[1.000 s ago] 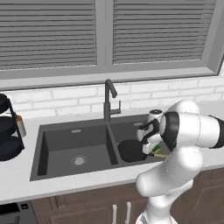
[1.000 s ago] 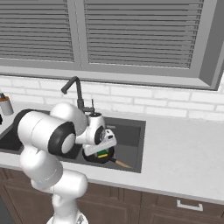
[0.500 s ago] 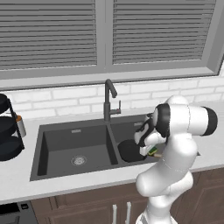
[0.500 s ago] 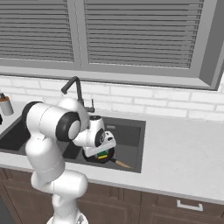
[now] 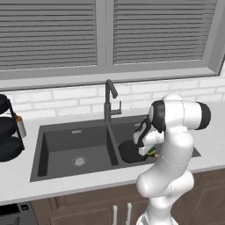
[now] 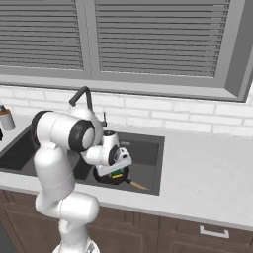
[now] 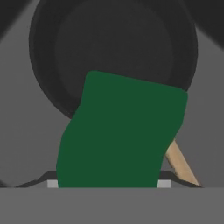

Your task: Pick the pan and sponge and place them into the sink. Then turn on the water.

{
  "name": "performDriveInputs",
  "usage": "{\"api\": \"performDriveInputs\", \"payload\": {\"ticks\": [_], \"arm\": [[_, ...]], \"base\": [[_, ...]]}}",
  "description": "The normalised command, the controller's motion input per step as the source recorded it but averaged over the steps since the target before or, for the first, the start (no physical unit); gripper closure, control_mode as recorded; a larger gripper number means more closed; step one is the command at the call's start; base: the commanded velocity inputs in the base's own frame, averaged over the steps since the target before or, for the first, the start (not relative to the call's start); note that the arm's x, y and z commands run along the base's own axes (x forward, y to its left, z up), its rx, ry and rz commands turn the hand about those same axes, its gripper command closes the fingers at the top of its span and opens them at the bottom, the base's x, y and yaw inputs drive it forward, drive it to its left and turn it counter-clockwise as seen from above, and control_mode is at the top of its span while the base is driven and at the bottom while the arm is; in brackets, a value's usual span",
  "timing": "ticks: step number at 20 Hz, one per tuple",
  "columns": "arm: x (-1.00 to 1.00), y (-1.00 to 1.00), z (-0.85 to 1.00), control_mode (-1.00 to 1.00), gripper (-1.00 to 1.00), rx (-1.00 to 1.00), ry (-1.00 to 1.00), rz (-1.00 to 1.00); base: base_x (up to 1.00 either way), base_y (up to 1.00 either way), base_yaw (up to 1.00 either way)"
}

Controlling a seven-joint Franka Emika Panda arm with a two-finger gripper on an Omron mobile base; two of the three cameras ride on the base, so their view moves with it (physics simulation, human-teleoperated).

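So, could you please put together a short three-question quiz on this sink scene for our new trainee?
1. True or false: the pan already lies in the right basin of the sink.
2. Multiple choice: the sponge is
A. on the counter beside the rack
B. right in front of the gripper, above the pan
C. in the left basin
3. Fill in: the faucet stands behind the divider between the basins, and from its spout runs ____ water.

Key: 1 true; 2 B; 3 no. The hand view has the sponge's green top close up, with the pan and its tan-tipped handle behind.
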Motion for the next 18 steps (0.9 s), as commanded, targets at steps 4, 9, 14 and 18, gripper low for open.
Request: {"api": "performDriveInputs", "payload": {"ticks": [4,9,14,18], "arm": [[0.22,0.00,-0.23,-1.00,1.00,0.00,-0.07,0.00],[0.15,0.00,-0.24,-1.00,1.00,0.00,-0.08,0.00],[0.06,0.00,-0.18,-1.00,1.00,0.00,-0.10,0.00],[0.07,0.00,-0.11,-1.00,1.00,0.00,-0.04,0.00]], "base": [[0.00,0.00,0.00],[0.00,0.00,0.00],[0.00,0.00,0.00],[0.00,0.00,0.00]]}}
